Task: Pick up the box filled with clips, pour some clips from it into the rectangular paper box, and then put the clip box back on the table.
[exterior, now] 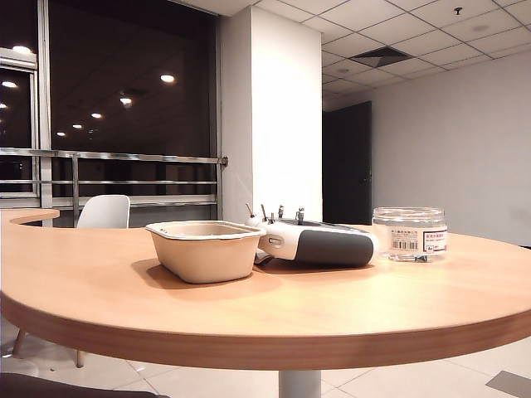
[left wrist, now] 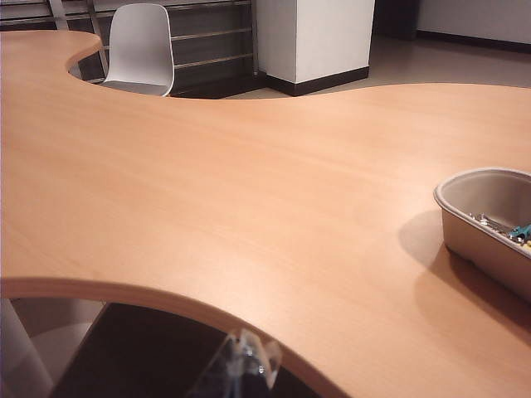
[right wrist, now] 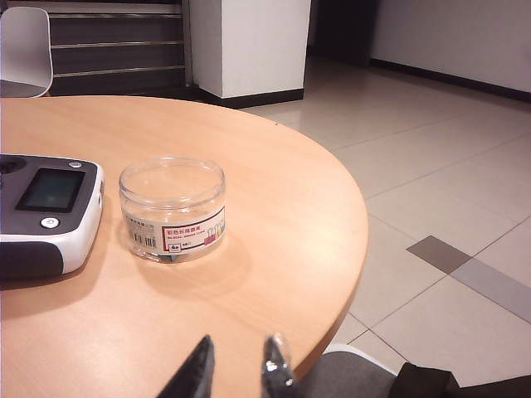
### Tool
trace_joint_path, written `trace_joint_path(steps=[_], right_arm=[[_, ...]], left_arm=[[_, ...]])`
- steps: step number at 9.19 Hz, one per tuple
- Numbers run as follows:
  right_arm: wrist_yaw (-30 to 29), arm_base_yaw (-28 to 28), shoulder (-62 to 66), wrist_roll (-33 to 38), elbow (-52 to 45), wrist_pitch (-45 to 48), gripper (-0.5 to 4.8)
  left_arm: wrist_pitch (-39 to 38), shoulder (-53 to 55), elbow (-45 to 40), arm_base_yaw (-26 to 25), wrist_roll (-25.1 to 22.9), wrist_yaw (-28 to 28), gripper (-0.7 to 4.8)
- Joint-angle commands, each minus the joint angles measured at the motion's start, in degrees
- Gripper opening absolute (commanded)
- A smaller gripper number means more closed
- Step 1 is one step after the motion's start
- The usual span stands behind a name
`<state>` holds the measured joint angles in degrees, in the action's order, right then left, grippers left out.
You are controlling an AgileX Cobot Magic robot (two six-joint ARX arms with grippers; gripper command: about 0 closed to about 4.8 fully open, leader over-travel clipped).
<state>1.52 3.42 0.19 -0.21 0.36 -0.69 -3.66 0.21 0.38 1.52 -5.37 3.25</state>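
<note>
The right gripper (right wrist: 236, 369) hangs low with its two dark fingers (right wrist: 192, 373) a narrow gap apart and nothing between them. Of the left gripper (left wrist: 245, 365) only one clear fingertip shows, so its state is unreadable.

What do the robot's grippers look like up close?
Only their tips show. The right gripper has two thin pointed fingers, one black, one shiny and see-through. Of the left gripper only a clear, glassy tip with small metal screws shows. No arms, cables or markings are visible.
</note>
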Motion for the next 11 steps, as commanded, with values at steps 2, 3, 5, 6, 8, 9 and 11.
trace_joint_path(steps=[2,3,5,6,8,9,11], right_arm=[[2.8,0.0,-0.1,-0.3,0.1,5.7,0.81],[2.8,0.0,-0.1,-0.3,0.1,5.2,0.81],[2.8,-0.1,-0.1,-0.3,0.1,5.2,0.81],[2.8,0.0,-0.1,-0.3,0.1,5.2,0.81],[2.8,0.0,-0.1,-0.3,0.1,5.2,0.81],[2.8,0.0,-0.1,-0.3,0.1,5.2,0.81],[2.8,0.0,-0.1,-0.3,0.1,5.2,0.82]], left_arm=[[0.7,0.0,0.0,0.0,-0.2,0.2,-0.03],[0.7,0.0,0.0,0.0,-0.2,0.2,-0.03],[0.7,0.0,0.0,0.0,-0.2,0.2,-0.03],[0.7,0.0,0.0,0.0,-0.2,0.2,-0.03],[0.7,0.0,0.0,0.0,-0.2,0.2,-0.03],[0.7,0.0,0.0,0.0,-0.2,0.2,-0.03],[0.7,0.0,0.0,0.0,-0.2,0.2,-0.03]])
